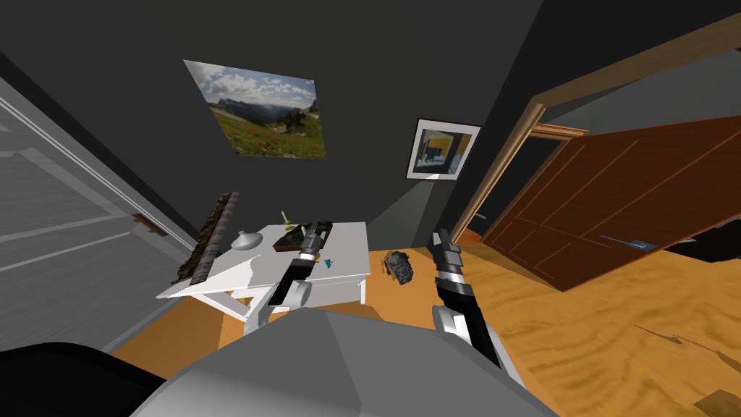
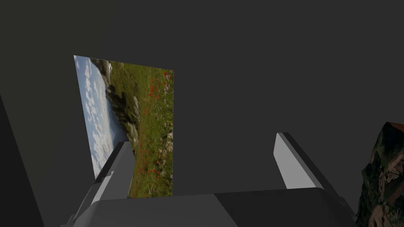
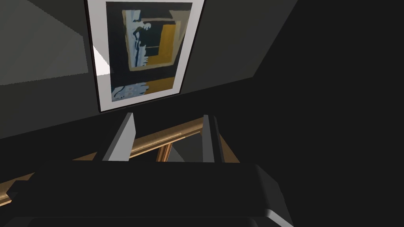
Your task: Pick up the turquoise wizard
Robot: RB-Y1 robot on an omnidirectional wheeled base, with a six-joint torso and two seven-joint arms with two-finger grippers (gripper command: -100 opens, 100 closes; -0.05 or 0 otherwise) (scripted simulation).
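Small turquoise wizard figure point(image 1: 329, 262) on white square table point(image 1: 349, 242), left gripper point(image 2: 203, 140) above table, fingers wide apart, right gripper point(image 3: 167, 118) narrowly parted.

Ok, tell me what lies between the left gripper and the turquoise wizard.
A gold candlestick, as the head view shows: mostly hidden behind the left gripper, it stands between the left gripper and the small turquoise wizard figure.

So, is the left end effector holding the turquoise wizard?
No, the left end effector is open and empty; the turquoise wizard sits on the white table.
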